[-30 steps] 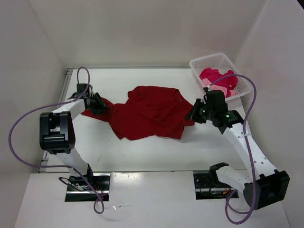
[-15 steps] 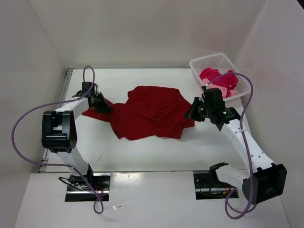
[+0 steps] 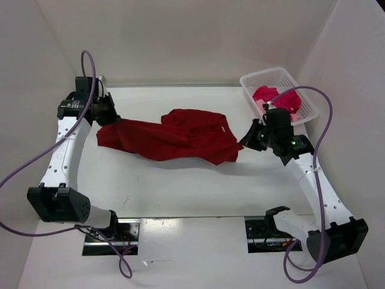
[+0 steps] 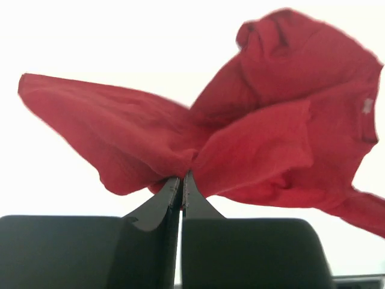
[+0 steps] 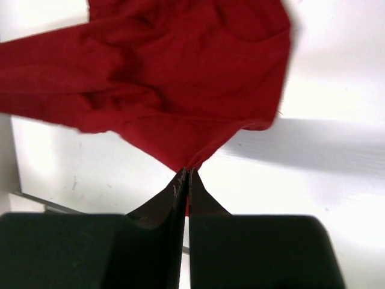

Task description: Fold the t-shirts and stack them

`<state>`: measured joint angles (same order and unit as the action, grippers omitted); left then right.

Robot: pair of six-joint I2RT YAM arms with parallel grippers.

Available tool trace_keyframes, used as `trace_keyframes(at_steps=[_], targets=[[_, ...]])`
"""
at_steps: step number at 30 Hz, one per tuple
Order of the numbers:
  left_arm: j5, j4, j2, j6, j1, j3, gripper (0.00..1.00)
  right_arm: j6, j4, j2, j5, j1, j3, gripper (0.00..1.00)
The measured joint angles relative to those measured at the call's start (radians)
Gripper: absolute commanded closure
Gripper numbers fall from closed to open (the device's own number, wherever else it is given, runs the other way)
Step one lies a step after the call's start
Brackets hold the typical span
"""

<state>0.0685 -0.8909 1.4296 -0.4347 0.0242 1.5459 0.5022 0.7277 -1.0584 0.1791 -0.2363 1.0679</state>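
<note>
A dark red t-shirt (image 3: pixel 174 135) hangs stretched and bunched between both arms above the white table (image 3: pixel 180 186). My left gripper (image 3: pixel 110 115) is shut on the shirt's left end, raised near the back left corner. In the left wrist view the cloth (image 4: pixel 264 138) spills from the pinched left gripper (image 4: pixel 181 176). My right gripper (image 3: pixel 248 139) is shut on the shirt's right edge; the right wrist view shows the cloth (image 5: pixel 162 84) pulled to a point in the right gripper (image 5: pixel 189 171). A magenta-crimson t-shirt (image 3: pixel 283 99) and a light pink t-shirt (image 3: pixel 263 105) lie in the basket.
The white lattice basket (image 3: pixel 264 79) stands at the back right corner, just behind the right arm. White walls close in the table on the left, back and right. Purple cables (image 3: pixel 319 162) loop from both arms.
The left gripper shut on the shirt's left end and rose toward the back left, lifting and stretching the shirt. The right gripper kept its grip and shifted slightly right.
</note>
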Motion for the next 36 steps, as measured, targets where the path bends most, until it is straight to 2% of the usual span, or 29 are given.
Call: trace_keyframes(at_steps=[4,8,13,15,18,21,23,28,33,34,36], targets=[[-0.041,-0.080,-0.019,0.039,-0.033,-0.036,0.98,-0.016,0.031,0.000,-0.048,0.001,0.000,0.96],[-0.063,-0.099,0.097,0.048,-0.059,-0.024,0.99,-0.023,0.034,-0.055,-0.088,0.008,0.029,0.96],[0.020,-0.073,0.386,0.039,-0.056,0.193,1.00,-0.013,0.001,-0.172,-0.051,0.010,0.137,0.96],[0.047,-0.047,0.429,0.039,-0.065,0.253,1.00,-0.010,-0.019,-0.194,-0.033,0.010,0.191,0.96],[0.054,-0.019,0.361,0.042,-0.076,0.208,1.00,-0.002,-0.047,-0.160,-0.006,0.010,0.204,0.96],[0.058,-0.018,0.177,0.043,-0.079,0.027,1.00,0.002,-0.034,-0.068,0.027,0.010,0.156,0.96],[0.058,-0.074,0.064,0.043,-0.069,-0.049,1.00,0.002,0.022,-0.003,0.027,0.003,0.140,0.96],[0.037,-0.142,-0.093,0.043,-0.061,-0.069,0.96,0.002,0.076,0.053,-0.006,-0.033,0.179,0.95],[0.002,-0.160,-0.069,0.049,-0.108,-0.134,0.90,-0.003,0.047,0.015,-0.043,-0.034,0.126,0.95],[-0.014,-0.157,-0.042,0.049,-0.117,-0.150,0.82,-0.004,0.029,0.002,-0.057,-0.033,0.082,0.95],[-0.031,-0.128,0.034,0.048,-0.132,-0.188,0.77,-0.002,0.017,-0.043,-0.074,-0.022,0.005,0.95]])
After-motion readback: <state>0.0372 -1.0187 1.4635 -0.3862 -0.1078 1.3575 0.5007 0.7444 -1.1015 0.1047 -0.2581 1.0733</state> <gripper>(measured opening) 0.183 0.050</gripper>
